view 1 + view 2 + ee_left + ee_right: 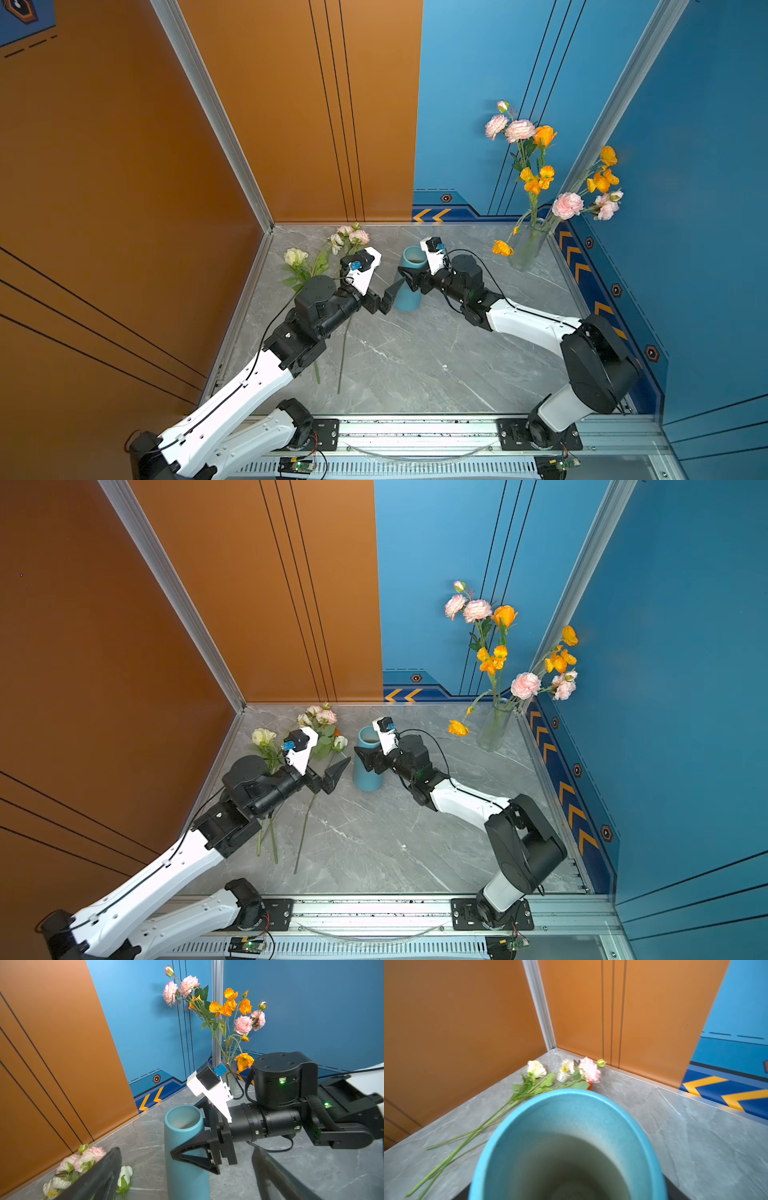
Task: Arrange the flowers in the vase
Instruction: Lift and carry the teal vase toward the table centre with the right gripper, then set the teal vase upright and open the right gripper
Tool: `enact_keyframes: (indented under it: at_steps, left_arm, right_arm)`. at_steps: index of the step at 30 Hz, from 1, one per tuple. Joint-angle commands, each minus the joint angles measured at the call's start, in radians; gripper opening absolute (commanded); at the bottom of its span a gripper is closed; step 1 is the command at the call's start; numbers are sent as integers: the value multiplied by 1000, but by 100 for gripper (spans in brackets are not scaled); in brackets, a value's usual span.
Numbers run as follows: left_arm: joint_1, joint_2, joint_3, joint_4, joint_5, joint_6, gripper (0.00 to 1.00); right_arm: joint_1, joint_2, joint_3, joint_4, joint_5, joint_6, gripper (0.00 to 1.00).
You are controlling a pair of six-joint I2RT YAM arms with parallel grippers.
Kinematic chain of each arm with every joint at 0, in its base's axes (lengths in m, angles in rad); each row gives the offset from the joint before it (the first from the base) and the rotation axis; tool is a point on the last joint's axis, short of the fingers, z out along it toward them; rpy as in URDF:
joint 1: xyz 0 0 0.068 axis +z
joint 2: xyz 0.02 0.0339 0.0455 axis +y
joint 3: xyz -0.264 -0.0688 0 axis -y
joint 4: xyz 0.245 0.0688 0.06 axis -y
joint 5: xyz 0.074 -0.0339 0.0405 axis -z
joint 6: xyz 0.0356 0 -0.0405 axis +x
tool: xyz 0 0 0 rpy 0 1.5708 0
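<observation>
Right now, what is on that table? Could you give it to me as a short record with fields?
table: grey, marble-look top
blue vase: standing mid-table, nothing inside
right gripper: jaws closed on the blue vase near its rim
left gripper: open, empty, beside the blue vase
loose flowers: pink and cream blooms lying flat near the far left corner
glass vase: far right corner, holding pink and orange flowers

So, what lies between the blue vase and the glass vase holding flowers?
The right gripper, gripping the blue vase, and its wrist; then bare tabletop up to the glass vase. Both top views show this.
</observation>
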Motion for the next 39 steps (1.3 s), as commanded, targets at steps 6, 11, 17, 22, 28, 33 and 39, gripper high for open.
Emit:
enact_keyframes:
  at_steps: [6,11,17,22,28,33,39]
  left_arm:
    - [-30,-304,-53,-446,-122,-253,98]
    - [-30,-353,-82,-527,-76,-355,98]
    - [-29,-358,-117,-587,-55,-447,98]
    - [-30,-342,-127,-586,-41,-474,98]
    - [-31,-314,-109,-583,-39,-471,98]
    - [-32,-288,-98,-584,-33,-477,98]
    - [-38,-233,-59,-583,-20,-458,98]
  right_arm:
    - [207,-209,-140,93,238,-91,36]
    - [270,-212,-170,89,288,-120,36]
    - [288,-233,-232,126,327,-109,36]
    - [288,-261,-263,110,331,-109,37]
    - [266,-283,-322,140,357,-80,46]
    - [248,-294,-364,169,343,-64,78]
    - [227,-315,-379,143,316,-64,100]
